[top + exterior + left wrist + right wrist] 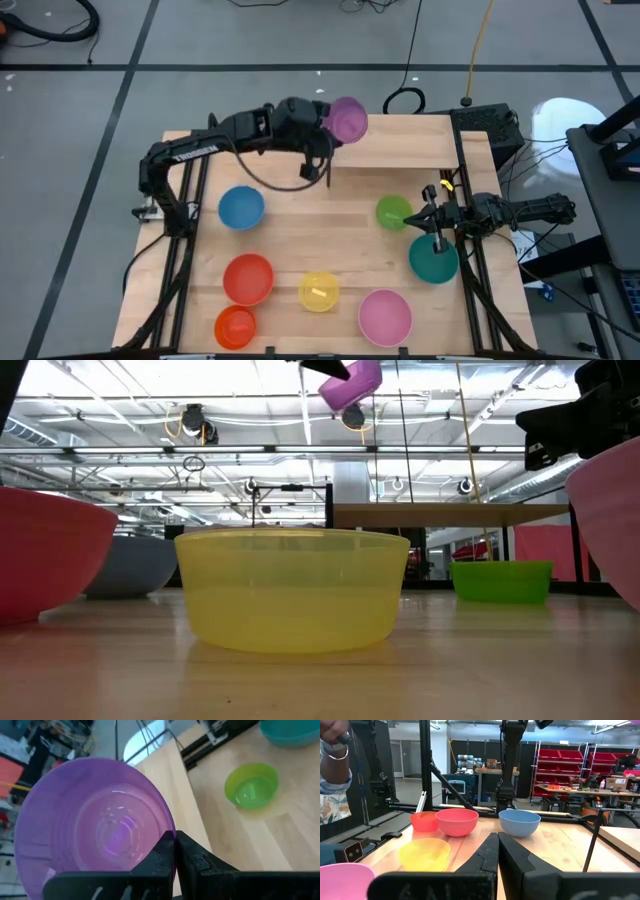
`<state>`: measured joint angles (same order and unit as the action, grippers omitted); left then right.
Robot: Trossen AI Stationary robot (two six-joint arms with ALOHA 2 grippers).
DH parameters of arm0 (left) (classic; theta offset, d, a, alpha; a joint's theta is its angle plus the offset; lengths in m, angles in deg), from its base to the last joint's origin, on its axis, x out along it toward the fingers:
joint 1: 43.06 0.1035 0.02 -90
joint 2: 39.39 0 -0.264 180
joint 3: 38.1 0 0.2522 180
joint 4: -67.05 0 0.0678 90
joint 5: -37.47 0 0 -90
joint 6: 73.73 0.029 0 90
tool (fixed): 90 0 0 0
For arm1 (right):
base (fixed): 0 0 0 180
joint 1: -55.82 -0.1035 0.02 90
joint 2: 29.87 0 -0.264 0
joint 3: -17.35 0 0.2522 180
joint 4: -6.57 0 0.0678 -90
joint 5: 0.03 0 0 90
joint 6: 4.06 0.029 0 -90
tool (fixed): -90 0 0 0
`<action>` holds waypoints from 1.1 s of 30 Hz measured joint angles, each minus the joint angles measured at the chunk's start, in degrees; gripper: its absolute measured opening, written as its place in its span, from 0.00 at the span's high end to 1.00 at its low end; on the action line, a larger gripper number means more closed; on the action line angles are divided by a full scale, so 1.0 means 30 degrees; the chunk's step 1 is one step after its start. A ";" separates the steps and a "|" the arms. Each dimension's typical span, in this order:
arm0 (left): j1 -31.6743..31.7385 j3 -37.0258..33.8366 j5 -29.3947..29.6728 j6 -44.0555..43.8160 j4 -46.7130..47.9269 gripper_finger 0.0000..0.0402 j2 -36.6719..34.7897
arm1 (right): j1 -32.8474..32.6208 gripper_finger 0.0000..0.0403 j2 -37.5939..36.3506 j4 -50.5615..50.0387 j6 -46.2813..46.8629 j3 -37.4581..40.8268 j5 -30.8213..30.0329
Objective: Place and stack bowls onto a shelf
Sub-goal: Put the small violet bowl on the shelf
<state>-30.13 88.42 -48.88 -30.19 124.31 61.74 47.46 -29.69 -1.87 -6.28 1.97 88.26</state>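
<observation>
My left gripper (330, 128) is shut on a purple bowl (348, 118), held high over the far part of the table beside the shelf (400, 145). In the low view the purple bowl (352, 384) hangs tilted well above the shelf board (450, 515). On the tabletop stand the blue (241, 207), red (248, 278), orange (235, 326), yellow (319, 291), pink (385, 315), lime green (393, 212) and teal (433, 258) bowls, each on its base. My right gripper (425, 215) waits shut at the table's right edge, between the green and teal bowls. My left gripper (175, 836) pinches the purple bowl's rim (169, 822), one finger inside the bowl and one outside. The fingers slant downward from the table's left side. The bowl is lifted clear and tilted, its opening (100, 825) turned back toward the wrist.
Black frame rails run along the table's left (185, 200) and right (465, 180) sides. A person's arm (332, 770) shows beyond the table in the right wrist view. Bare tabletop lies in the middle (320, 220).
</observation>
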 joint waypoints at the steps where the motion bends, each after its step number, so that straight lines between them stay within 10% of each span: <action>1: 0.0143 0.0501 -0.0296 -0.0049 0.0024 0.99 0.0389 | 0.0000 1.00 -0.0006 0.0000 0.0000 0.0003 -0.0017; 9: 0.1026 0.3532 -0.0901 -0.0191 0.1210 0.99 0.3223 | 0.0002 1.00 -0.0006 0.0066 0.0161 0.0001 -0.0016; 33: 0.2762 0.3072 -0.1724 -0.1562 0.1478 0.93 0.6219 | 0.0005 1.00 -0.0006 0.0000 0.0364 -0.0002 0.0013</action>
<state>-21.84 97.63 -54.05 -34.88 128.74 80.39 47.48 -29.71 -1.87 -5.19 1.97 88.30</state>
